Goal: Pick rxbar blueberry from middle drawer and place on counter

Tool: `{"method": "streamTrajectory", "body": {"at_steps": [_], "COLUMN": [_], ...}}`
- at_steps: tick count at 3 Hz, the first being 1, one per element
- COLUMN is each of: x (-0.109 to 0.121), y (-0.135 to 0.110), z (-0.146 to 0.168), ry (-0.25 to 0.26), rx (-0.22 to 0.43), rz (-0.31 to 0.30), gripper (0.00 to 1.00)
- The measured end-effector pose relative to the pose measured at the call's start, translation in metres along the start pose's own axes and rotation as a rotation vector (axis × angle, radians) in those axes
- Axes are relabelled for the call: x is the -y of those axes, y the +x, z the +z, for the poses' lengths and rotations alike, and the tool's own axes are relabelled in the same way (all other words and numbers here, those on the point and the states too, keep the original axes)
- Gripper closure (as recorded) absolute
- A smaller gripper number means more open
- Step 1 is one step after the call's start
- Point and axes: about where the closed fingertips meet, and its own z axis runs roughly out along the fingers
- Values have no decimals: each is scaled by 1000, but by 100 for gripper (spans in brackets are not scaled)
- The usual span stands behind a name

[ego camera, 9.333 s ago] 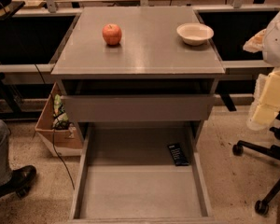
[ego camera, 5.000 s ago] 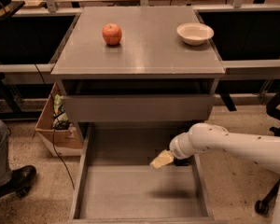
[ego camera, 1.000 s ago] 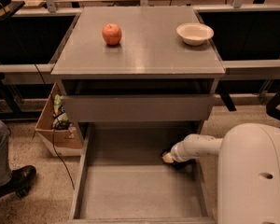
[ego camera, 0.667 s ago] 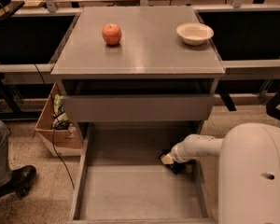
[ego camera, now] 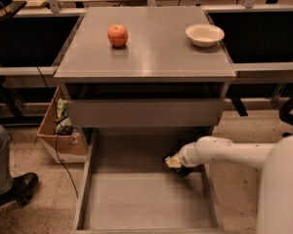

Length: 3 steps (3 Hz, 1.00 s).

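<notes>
The pincer (ego camera: pixel 172 161) sits on the rxbar blueberry (ego camera: pixel 183 171) in the open drawer (ego camera: pixel 136 204), its jaws closed.

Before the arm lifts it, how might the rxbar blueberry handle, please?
Flat and small, the rxbar blueberry probably lifts lightly and won't roll. At the gripper in the open drawer, its wrapper may slide on the smooth floor.

Warm, dim light from above lays a pale sheen on the counter (ego camera: pixel 151 52), casts short shadows beside the apple (ego camera: pixel 117 35) and bowl (ego camera: pixel 204 34), and darkens the drawer's (ego camera: pixel 136 204) right rear, where the gripper (ego camera: pixel 175 161) sits.
</notes>
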Motion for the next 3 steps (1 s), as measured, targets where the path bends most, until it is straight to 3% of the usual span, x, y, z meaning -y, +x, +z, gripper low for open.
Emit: {"method": "streamTrajectory", "body": {"at_steps": [1, 2, 3], "x": [-8, -1, 33], "y": [-9, -21, -16], "z": [-40, -93, -167], "ry": [-83, -163, -189], "rx": [77, 193, 309], "rz": [28, 40, 52], "gripper": [100, 100, 100]}}
